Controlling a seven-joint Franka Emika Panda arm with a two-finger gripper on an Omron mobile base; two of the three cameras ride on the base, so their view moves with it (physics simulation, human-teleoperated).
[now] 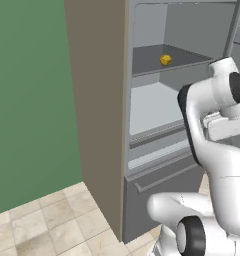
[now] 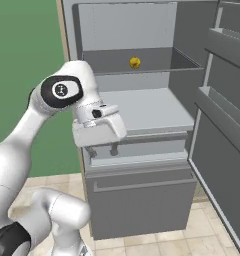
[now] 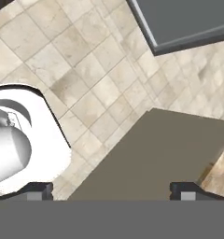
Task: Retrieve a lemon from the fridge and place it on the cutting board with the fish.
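The fridge (image 1: 97,100) stands open, its grey inside (image 2: 142,30) facing me. The lemon (image 1: 165,60), small and yellow, lies on the upper shelf near its front edge. My gripper (image 2: 103,149) hangs in front of the fridge's lower left, well below the lemon and to its left, pointing down. Its fingers are spread wide and open with nothing between them. In the hand view the gripper (image 3: 111,192) looks straight down at the tiled floor (image 3: 86,70). The cutting board and the fish are out of view.
The open fridge door (image 2: 222,125) with its door racks stands at the right. A wide middle shelf (image 2: 142,112) juts out below the lemon's shelf, with the bottom drawer (image 2: 142,200) under it. A green wall (image 1: 27,100) lies to the left.
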